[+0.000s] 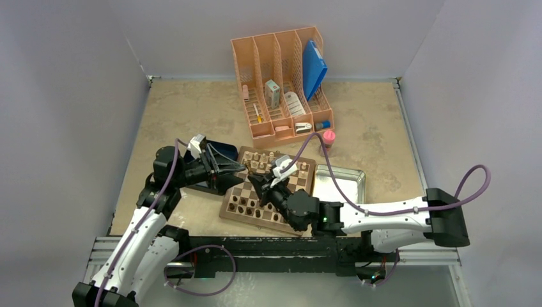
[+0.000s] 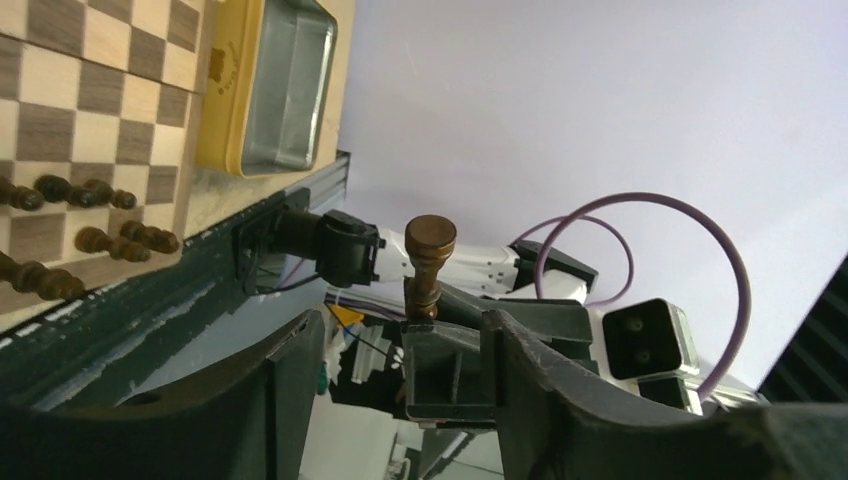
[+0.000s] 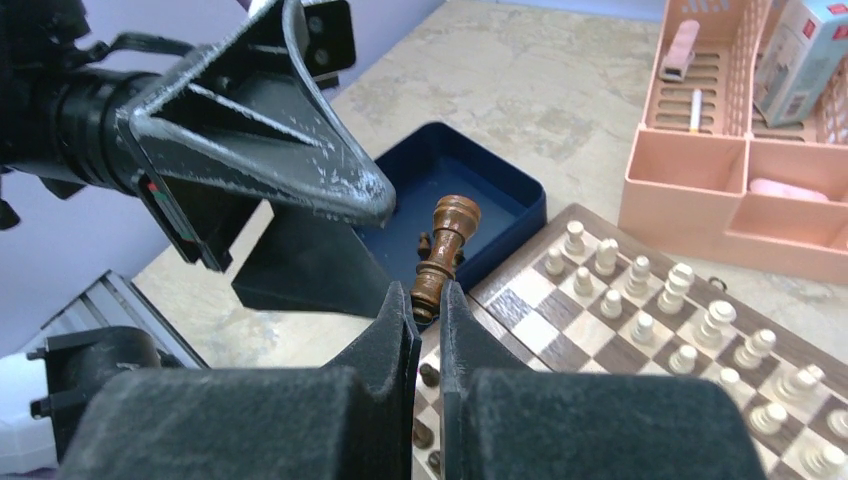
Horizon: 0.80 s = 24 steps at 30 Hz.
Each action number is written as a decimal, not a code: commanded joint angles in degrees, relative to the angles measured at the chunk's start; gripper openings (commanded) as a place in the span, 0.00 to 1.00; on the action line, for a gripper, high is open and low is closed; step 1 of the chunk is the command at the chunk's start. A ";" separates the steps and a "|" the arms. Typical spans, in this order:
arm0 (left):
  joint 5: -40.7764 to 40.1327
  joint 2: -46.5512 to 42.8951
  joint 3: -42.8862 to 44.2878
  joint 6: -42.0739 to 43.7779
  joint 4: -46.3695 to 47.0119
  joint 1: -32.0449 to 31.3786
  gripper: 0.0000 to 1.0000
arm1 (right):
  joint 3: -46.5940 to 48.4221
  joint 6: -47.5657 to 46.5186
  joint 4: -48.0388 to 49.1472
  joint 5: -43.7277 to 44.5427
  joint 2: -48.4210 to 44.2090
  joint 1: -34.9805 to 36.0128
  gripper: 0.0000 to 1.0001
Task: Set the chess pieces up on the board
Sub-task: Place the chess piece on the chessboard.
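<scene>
Right gripper [image 3: 428,300] is pinching a dark brown chess piece [image 3: 446,250] by its head, likely light, stiff and slippery, while left gripper [image 1: 238,167] is holding its jaws spread.

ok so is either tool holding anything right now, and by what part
The right tool pinches a dark piece by its head, with the base sticking out past the fingers. The left tool is open and holds nothing.

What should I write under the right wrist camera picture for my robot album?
Right gripper pinches a dark brown chess piece, with the board and blue tray beyond.
</scene>
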 commanded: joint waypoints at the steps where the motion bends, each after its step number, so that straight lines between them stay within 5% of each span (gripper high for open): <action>1: -4.25 1.60 2.50 9.75 -0.22 -0.20 0.59 | 3.82 8.74 -13.35 3.45 -4.07 -0.12 0.00; 14: -12.81 2.72 4.82 68.83 -1.59 -0.28 0.59 | 12.45 42.65 -68.72 -9.17 -10.44 -1.23 0.00; 24: -15.56 0.41 2.61 72.62 -2.00 -0.28 0.58 | 17.88 47.52 -86.80 -23.28 -7.80 -5.87 0.00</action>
